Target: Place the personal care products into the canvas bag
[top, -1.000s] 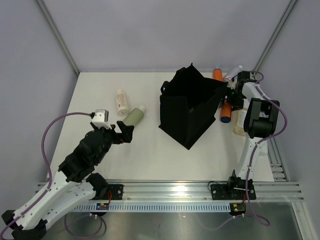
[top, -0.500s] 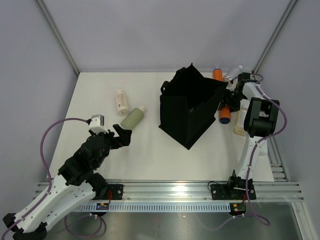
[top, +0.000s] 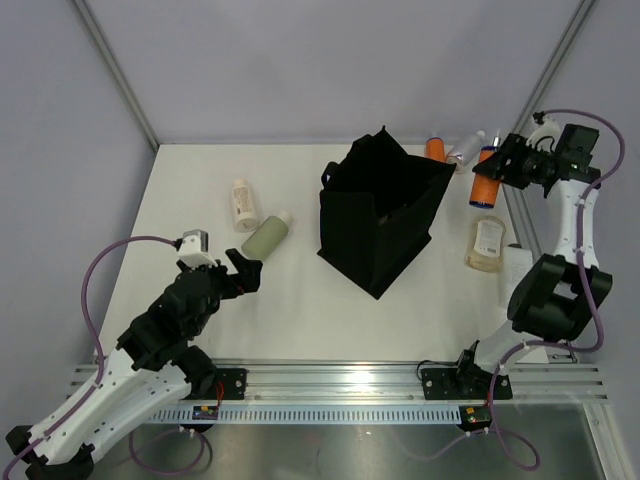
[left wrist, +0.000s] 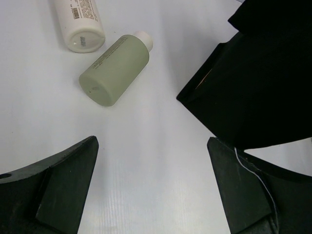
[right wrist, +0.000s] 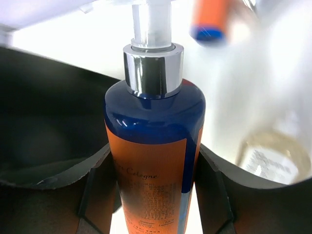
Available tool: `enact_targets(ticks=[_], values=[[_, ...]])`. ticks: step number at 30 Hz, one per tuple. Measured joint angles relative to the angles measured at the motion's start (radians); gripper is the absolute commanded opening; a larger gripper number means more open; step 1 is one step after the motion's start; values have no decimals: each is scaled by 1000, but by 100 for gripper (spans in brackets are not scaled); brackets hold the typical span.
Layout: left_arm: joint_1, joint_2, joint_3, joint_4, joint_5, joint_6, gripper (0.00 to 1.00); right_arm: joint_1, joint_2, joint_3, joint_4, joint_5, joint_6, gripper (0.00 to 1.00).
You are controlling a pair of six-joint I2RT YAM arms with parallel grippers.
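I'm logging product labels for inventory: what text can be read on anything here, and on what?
"Cologne": on the orange bottle; the finer print below it is too small to read.
White bottle: barcode and print, too small to read.
Sage-green bottle: faint print along its side, unreadable.
Clear amber bottle: label blurred.

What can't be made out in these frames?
Top view: canvas bag interior is solid black, contents unreadable; far orange bottle partly hidden behind it.
Right wrist: that bottle blurred; held orange bottle cut off at the bottom edge.
Left wrist: cream bottle cut off by the top edge.
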Motion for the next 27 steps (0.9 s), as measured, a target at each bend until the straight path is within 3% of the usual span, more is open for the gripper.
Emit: enact_targets(ticks=[5,10,17,27], values=[[0,9,0,-10,-10,2,99,66,-93,188,-7,-160,-96,0],[0,10,0,-13,-18,8,99,285,-114,338,-84,-217,-346,0],[0,10,0,-25,-30,14,99,553,-68,386,-294,-219,-686,0],[0,-5,0,-68,-40,14,99,626,65,338,-419,-124,-924,0]])
